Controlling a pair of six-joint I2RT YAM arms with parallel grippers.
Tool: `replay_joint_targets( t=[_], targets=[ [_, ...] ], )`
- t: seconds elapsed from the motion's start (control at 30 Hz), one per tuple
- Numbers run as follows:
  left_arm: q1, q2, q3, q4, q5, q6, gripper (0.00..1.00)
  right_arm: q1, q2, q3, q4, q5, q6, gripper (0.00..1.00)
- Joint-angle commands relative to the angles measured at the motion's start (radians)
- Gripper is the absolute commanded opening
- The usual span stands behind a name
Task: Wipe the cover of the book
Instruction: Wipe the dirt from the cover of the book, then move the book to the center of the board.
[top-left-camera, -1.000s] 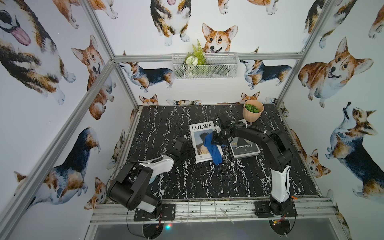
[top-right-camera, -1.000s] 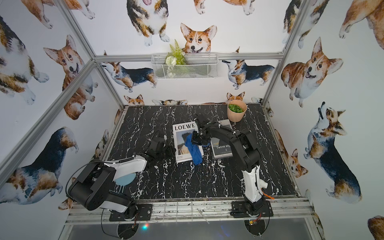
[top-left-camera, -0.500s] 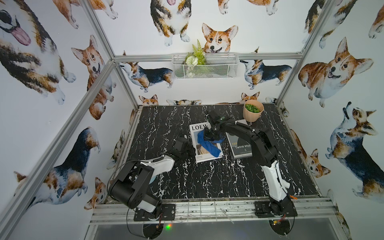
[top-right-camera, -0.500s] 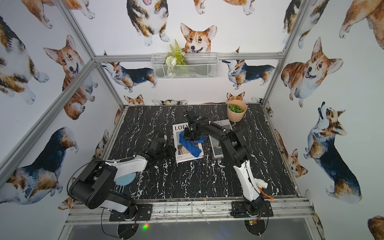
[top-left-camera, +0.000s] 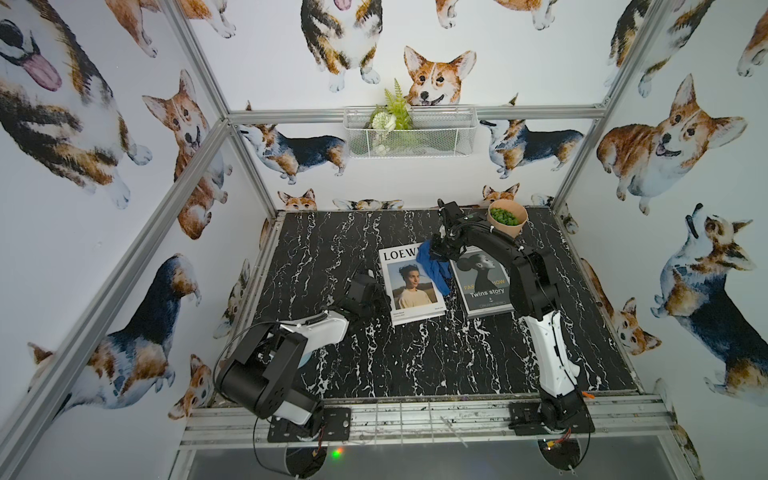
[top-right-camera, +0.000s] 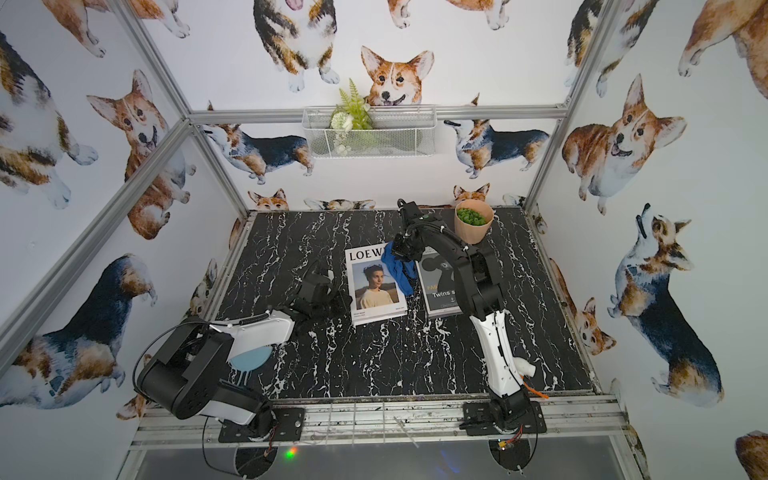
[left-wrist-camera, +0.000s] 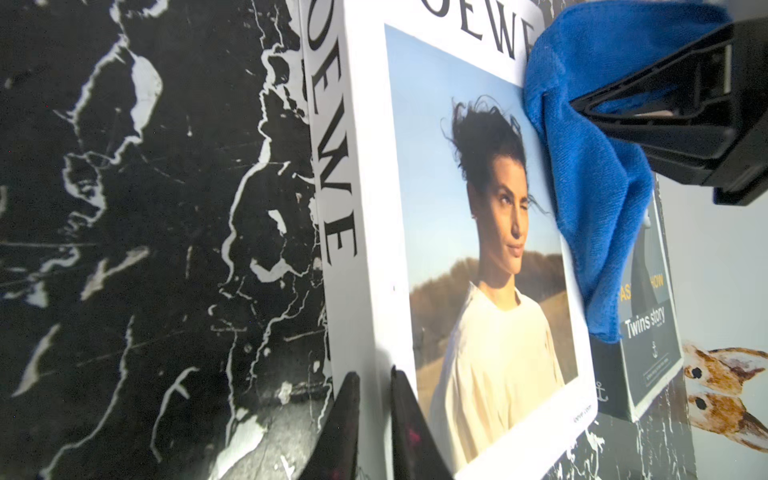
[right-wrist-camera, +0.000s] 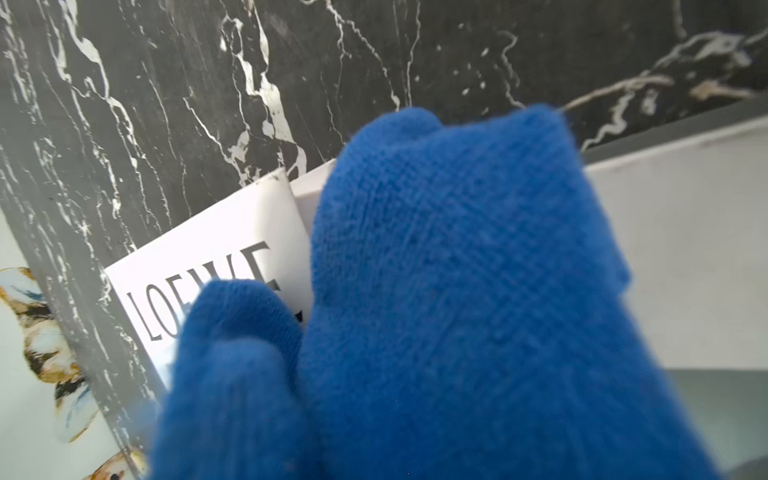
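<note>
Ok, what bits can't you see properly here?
White book: the end of its title, in both top views, under the blue cloth.
Right end effector: its fingertips, in the right wrist view, buried in cloth.
Dark book: much of its cover, in a top view, behind the right arm.
Left end effector: all but its tips, left wrist view, cut by the edge.
</note>
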Motion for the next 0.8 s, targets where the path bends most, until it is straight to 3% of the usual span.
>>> replay_joint_targets(
  t=[0.0,0.13,0.27,0.57,0.77],
  targets=[
    [0.0,0.014,-0.004,-0.245,-0.046,0.009,0.18,0.084,0.075,0.07,-0.106,0.042,0.023,0.0],
    [0.0,0.009,0.002,-0.258,-0.05,0.013,0.18,0.156,0.165,0.214,-0.161,0.01,0.029,0.0],
    [0.0,-0.008,0.008,-0.28,-0.057,0.021,0.18,0.146,0.138,0.192,-0.18,0.039,0.003,0.0],
    [0.002,-0.019,0.016,-0.29,-0.068,0.032,0.18,-0.014,-0.204,-0.33,-0.015,0.078,-0.022,0.0],
    [0.002,-0.005,0.017,-0.281,-0.064,0.029,0.18,-0.004,-0.284,-0.488,0.042,0.047,-0.005,0.0]
  ],
)
